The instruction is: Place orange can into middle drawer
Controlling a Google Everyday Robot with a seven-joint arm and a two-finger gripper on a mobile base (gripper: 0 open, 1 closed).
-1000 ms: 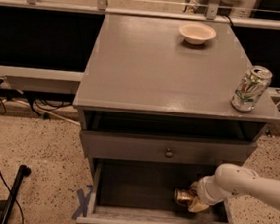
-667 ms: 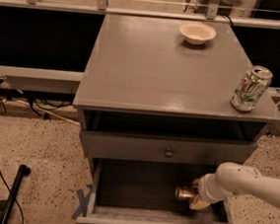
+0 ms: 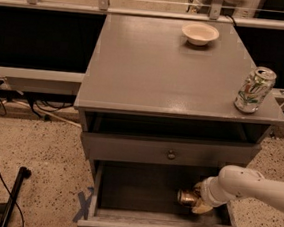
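Speckled stone floor (image 3: 34, 140) with a grey cabinet (image 3: 161, 72) standing on it; a rail and dark panels run behind. On the cabinet top, a pale bowl (image 3: 200, 33) sits near the back edge and a white-and-green can (image 3: 254, 89) stands upright at the right front corner. Below a closed drawer front (image 3: 128, 148) with a round knob, the middle drawer (image 3: 135, 187) is pulled out, showing its dark floor. The white arm (image 3: 248, 186) reaches in from the right. Its gripper (image 3: 197, 203) is inside the drawer's right half, opening at the orange can (image 3: 186, 196), which lies on its side with one end pointing left. Whether the can touches the drawer floor cannot be told. Blue tape (image 3: 83, 204) marks the floor beside the drawer.
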